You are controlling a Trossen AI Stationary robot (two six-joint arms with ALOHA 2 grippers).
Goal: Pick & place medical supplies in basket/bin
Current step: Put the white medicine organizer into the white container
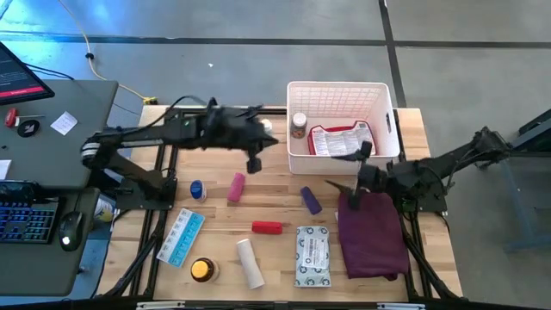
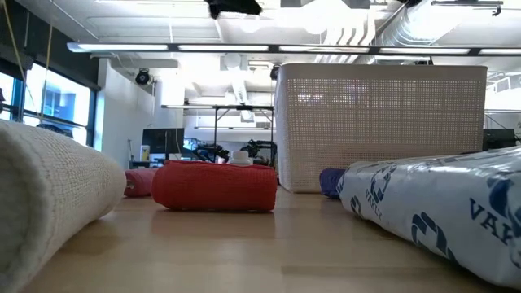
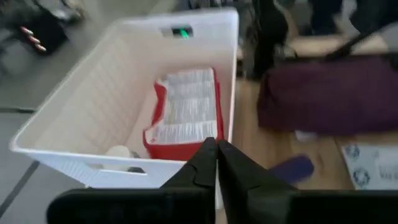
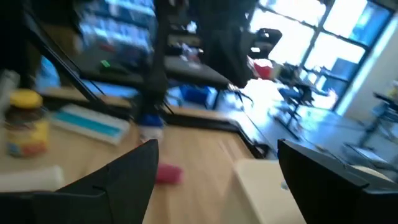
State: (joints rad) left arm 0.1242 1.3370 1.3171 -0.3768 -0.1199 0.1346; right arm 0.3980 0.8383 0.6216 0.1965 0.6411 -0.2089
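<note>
The left claw (image 1: 253, 162), pressed together and empty, hangs left of the white basket (image 1: 340, 89) at the top middle, while the right claw (image 1: 362, 155) is spread, but it must first tilt down and move over to the purple tube (image 1: 311, 201) below.

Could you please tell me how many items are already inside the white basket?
2 visible: a small bottle in the basket's left corner and a red first-aid case across its middle. More may hide beneath the case.
</note>
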